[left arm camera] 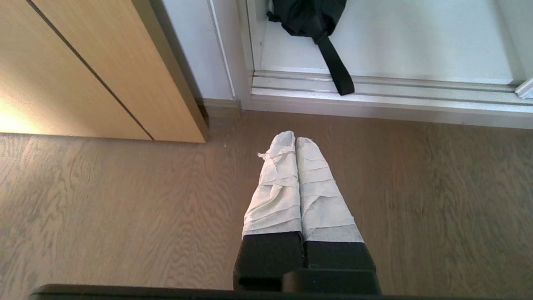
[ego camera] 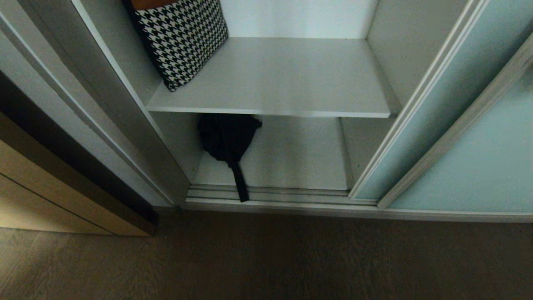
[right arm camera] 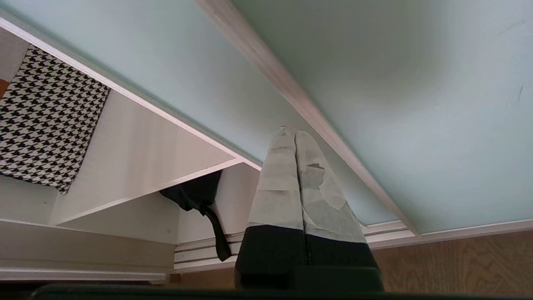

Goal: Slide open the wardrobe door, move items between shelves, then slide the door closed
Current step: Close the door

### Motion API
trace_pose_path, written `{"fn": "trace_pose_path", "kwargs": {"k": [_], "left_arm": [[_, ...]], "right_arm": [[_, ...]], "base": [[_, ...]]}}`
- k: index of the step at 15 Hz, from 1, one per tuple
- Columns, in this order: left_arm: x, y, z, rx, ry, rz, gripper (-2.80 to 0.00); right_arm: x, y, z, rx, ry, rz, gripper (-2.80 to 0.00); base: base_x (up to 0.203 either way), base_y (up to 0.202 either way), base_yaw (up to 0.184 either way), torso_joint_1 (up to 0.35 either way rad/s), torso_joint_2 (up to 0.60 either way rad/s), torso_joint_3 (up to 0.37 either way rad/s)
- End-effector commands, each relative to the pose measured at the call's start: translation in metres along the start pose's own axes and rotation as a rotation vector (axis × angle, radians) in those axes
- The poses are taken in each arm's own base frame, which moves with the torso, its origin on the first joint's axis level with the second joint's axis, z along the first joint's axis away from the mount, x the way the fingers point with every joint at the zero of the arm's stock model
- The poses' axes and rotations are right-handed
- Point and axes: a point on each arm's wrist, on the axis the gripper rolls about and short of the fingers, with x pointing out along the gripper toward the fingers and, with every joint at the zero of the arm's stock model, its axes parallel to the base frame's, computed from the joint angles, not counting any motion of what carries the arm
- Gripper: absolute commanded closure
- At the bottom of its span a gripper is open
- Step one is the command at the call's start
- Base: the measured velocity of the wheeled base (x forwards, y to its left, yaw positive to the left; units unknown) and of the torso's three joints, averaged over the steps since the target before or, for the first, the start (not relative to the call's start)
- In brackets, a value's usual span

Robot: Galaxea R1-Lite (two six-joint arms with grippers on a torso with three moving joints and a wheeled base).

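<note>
The tall frosted pale blue-green glass sliding wardrobe door (ego camera: 420, 137), edged by a thin silver-white frame, stands slid to the right, leaving the wardrobe interior exposed.

The black-and-white houndstooth bag (ego camera: 181, 39) with an orange-brown inside rests on the upper flat white shelf board (ego camera: 283, 79), at its left end, leaning against the left wall. The soft black fabric pouch bag (ego camera: 227, 137) lies on the lower white shelf board (ego camera: 300, 154), partly hidden under the upper board's front edge. Its wide black strap (ego camera: 240, 183) trails forward over the ribbed silver floor track (ego camera: 291, 193).

The right gripper (right arm camera: 295, 132), tape-wrapped, has its fingers pressed together and grasps nothing. It is near the glass door, its tips in front of the panel beside the frame strip; contact cannot be confirmed. Both bags are well apart from it.

The left gripper (left arm camera: 295, 138), likewise wrapped, is clenched and empty, positioned above the wood-grain floor (left arm camera: 125, 208) just short of the track. The pouch strap end lies ahead of its tips, apart. A tan wooden cabinet front (left arm camera: 83, 71) stands alongside.
</note>
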Motion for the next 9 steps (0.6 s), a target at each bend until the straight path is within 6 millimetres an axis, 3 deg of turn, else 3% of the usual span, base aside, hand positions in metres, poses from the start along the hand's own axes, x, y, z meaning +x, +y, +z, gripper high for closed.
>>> {"fn": "trace_pose_path", "kwargs": {"k": [1, 6, 9], "left_arm": [[0.0001, 0.0000, 0.0000, 0.000, 0.001, 0.001, 0.00], [0.0001, 0.0000, 0.0000, 0.000, 0.001, 0.001, 0.00], [0.0001, 0.0000, 0.0000, 0.000, 0.001, 0.001, 0.00]], "right_arm": [[0.0026, -0.0013, 0.0008, 0.002, 0.000, 0.002, 0.00], [0.0122, -0.0071, 0.0023, 0.006, 0.006, -0.001, 0.00], [0.0109, 0.0008, 0.0018, -0.001, 0.006, 0.024, 0.00]], "base": [[0.000, 0.000, 0.000, 0.000, 0.00, 0.000], [0.000, 0.000, 0.000, 0.000, 0.00, 0.000], [0.000, 0.000, 0.000, 0.000, 0.00, 0.000]]}}
